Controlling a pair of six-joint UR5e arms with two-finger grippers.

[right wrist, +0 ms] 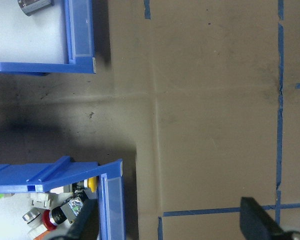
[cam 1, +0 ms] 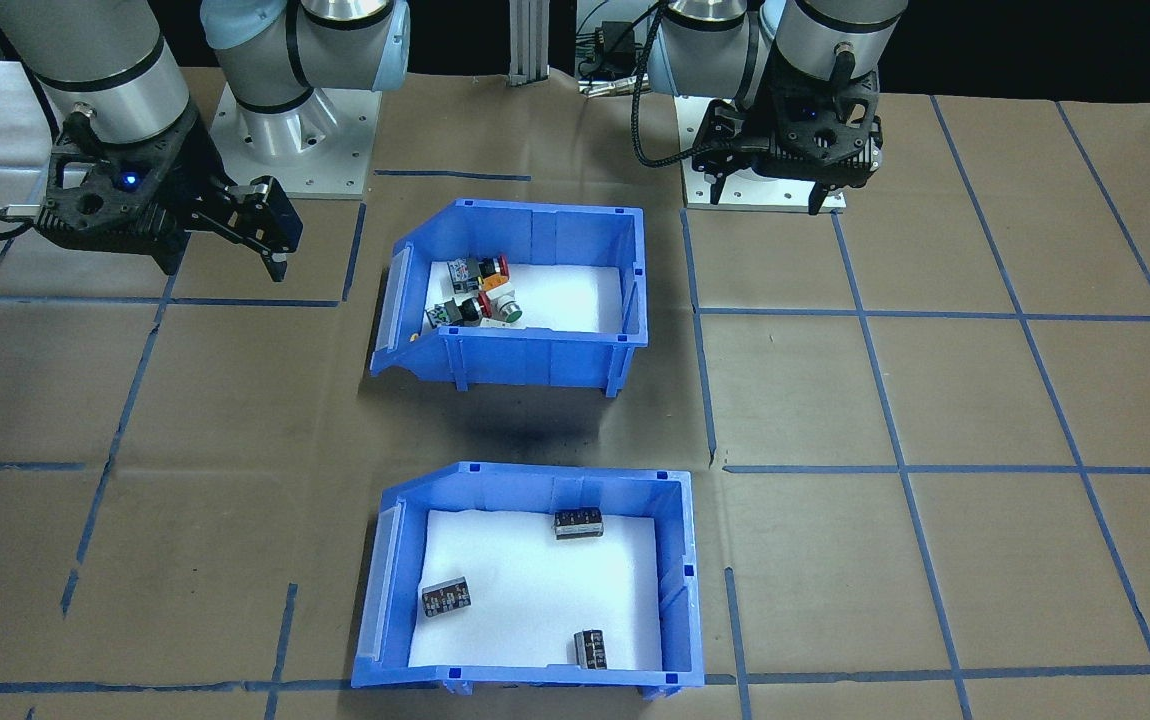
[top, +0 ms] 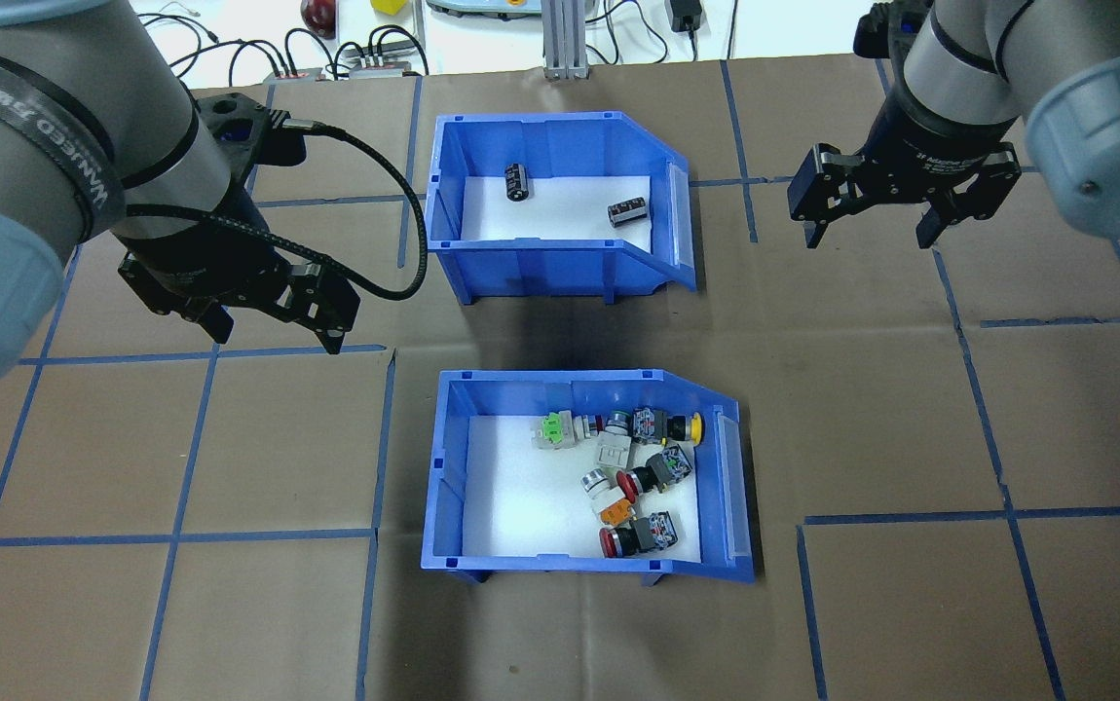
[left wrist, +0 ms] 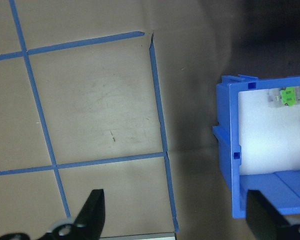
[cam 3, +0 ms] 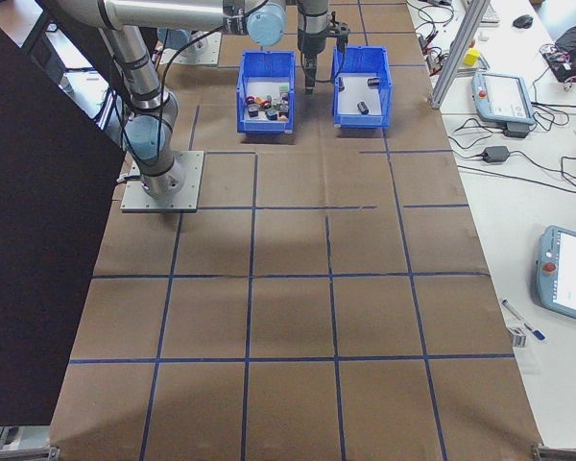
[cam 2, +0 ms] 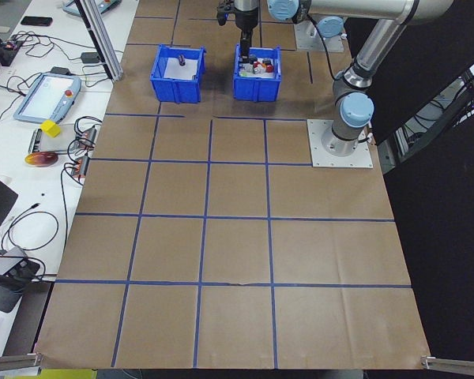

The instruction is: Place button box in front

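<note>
The button box (top: 589, 477) is sitting on the worktop (top: 911, 604), nearest the robot, behind the second bin (top: 560, 204) of black parts. The left end effector (top: 273, 326) and right end effector (top: 877, 229) are hovering released, one on each side, holding nothing. A sound grasp would likely take opposite walls, lifting level so the switches (top: 633, 472) are not spilling.

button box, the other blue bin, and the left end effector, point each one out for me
button box (top: 453, 467), overhead exterior view, its left wall
other blue bin (top: 445, 195), overhead exterior view, its left wall
left end effector (top: 273, 336), overhead exterior view, midway between fingertips
</note>
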